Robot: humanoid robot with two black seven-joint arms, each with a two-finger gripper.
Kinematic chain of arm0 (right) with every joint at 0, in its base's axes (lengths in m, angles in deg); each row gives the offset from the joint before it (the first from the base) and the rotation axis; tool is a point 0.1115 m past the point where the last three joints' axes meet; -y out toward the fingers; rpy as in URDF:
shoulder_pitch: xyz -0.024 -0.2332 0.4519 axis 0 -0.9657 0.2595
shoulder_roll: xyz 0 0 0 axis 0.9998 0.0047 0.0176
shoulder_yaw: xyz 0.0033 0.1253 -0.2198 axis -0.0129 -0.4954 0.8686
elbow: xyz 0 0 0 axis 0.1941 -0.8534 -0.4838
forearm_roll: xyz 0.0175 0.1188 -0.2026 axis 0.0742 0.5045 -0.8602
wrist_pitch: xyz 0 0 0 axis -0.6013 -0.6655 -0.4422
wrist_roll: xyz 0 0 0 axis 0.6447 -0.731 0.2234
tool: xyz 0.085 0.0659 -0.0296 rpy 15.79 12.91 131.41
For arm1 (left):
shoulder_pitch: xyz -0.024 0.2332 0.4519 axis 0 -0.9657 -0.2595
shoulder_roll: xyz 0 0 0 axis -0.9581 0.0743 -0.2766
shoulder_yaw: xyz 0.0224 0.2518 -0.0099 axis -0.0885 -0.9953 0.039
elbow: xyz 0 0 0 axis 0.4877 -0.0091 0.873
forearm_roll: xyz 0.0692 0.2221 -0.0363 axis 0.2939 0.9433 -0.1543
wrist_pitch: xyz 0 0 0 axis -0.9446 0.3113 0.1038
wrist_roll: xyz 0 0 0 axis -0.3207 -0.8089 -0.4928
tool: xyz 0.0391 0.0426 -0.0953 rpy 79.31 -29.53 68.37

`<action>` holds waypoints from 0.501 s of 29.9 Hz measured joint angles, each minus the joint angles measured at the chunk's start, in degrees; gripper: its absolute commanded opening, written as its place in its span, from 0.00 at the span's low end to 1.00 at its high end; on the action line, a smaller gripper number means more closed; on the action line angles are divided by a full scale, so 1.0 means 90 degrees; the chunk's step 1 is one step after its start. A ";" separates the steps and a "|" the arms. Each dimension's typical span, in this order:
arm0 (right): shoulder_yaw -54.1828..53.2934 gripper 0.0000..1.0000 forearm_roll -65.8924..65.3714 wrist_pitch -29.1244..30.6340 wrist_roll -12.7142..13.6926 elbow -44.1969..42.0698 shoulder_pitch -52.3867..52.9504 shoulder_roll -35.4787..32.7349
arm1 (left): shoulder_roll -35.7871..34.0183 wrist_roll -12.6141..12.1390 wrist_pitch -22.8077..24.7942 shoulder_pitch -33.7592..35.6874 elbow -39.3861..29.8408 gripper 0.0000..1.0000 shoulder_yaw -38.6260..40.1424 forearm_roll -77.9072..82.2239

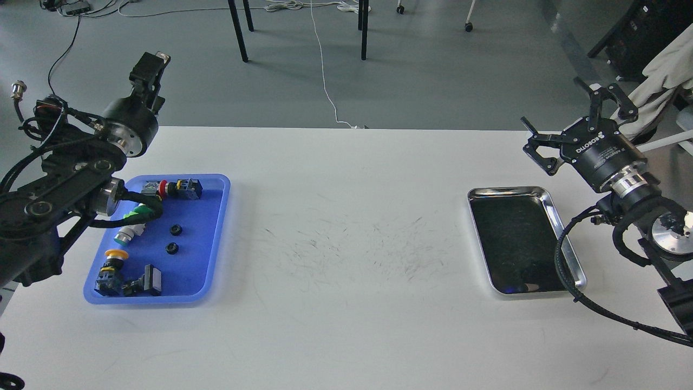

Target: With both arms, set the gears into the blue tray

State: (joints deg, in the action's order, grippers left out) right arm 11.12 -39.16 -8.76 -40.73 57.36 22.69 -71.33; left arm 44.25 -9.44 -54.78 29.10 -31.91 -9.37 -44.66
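You have two gears [174,239] lying in the blue tray [216,238], near its middle, one just behind the other and apart from each other. The tray sits at the tabletop's [346,325] left side, about midway front to back. No other gear shows anywhere, so you can judge the job done or nearly so.

Around the gears, push-button switches [178,189] crowd the tray's back, left and front edges. If you reach in again, a finger could knock a switch against a gear or drag the light tray.

Your left gripper [147,67] hangs beyond the tabletop's back-left corner, seen end-on; you cannot tell whether its fingers are parted. Its cable droops over the tray's left edge and could snag a switch. Your right gripper [574,111] stands empty with fingers spread, above the tabletop's right edge, behind the steel tray [547,199], which looks empty.
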 measured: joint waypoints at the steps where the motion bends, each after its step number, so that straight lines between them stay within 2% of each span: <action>1: -0.0028 0.99 0.0000 -0.0005 0.0000 0.0000 -0.0025 0.0017 | 0.0120 0.0012 0.0407 0.0014 0.0267 0.99 0.0012 -0.0367; 5: -0.0111 0.99 0.0000 -0.0007 -0.0010 -0.0033 -0.0117 0.0023 | 0.0401 0.0042 0.1959 0.0020 0.1249 0.99 0.0107 -0.1418; 7: -0.0170 0.99 0.0000 -0.0007 -0.0011 -0.0099 -0.0139 0.0019 | 0.0522 0.0044 0.2463 0.0019 0.1650 0.99 0.0207 -0.1844; 9: -0.0198 0.99 0.0004 -0.0007 -0.0013 -0.0128 -0.0147 0.0019 | 0.0708 0.0044 0.2768 0.0019 0.1905 0.99 0.0295 -0.2145; 15: -0.0209 0.99 0.0008 -0.0007 -0.0014 -0.0147 -0.0207 0.0054 | 0.0976 0.0028 0.3153 0.0098 0.2058 0.99 0.0375 -0.2326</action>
State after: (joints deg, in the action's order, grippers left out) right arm 9.24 -39.08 -8.83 -40.85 56.04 20.83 -70.85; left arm 53.03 -9.18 -26.40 29.98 -13.39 -6.00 -65.59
